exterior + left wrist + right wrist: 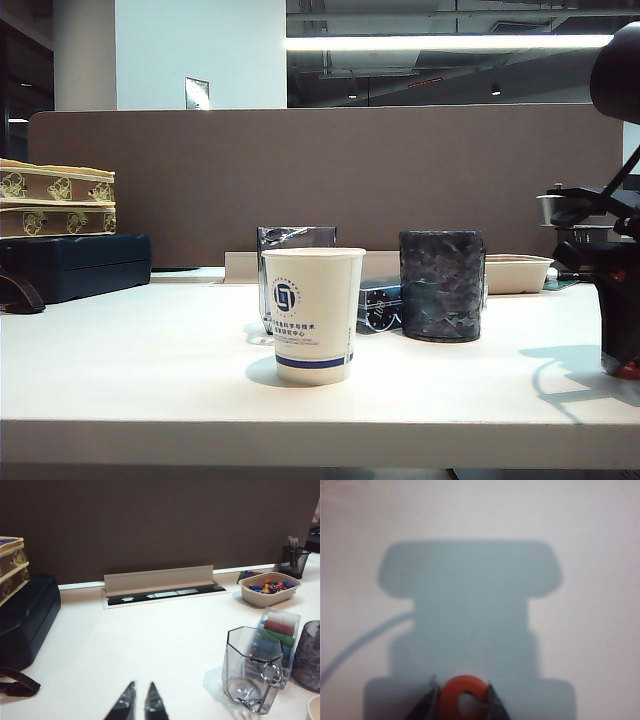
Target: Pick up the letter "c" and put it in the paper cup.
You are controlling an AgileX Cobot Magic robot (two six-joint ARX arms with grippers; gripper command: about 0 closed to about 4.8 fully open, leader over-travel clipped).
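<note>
The letter "c" [456, 695], red-orange, lies flat on the white table with my right gripper [461, 681] shut on it, one dark finger against each side. In the exterior view that gripper [618, 362] points down at the table's far right edge, and a bit of the red letter "c" [629, 371] shows at its tip. The paper cup [312, 310], white with a blue logo and blue band, stands upright mid-table, well left of the right gripper. My left gripper [141, 686] hovers over bare table, shut with nothing between its tips.
A dark mottled cylinder [441, 285] stands behind and right of the cup. A clear faceted holder [250, 670], a tray of coloured letters [270, 587] and a black mesh pen holder [294, 562] sit further back. A dark case [75, 265] and patterned boxes [55, 200] fill the left.
</note>
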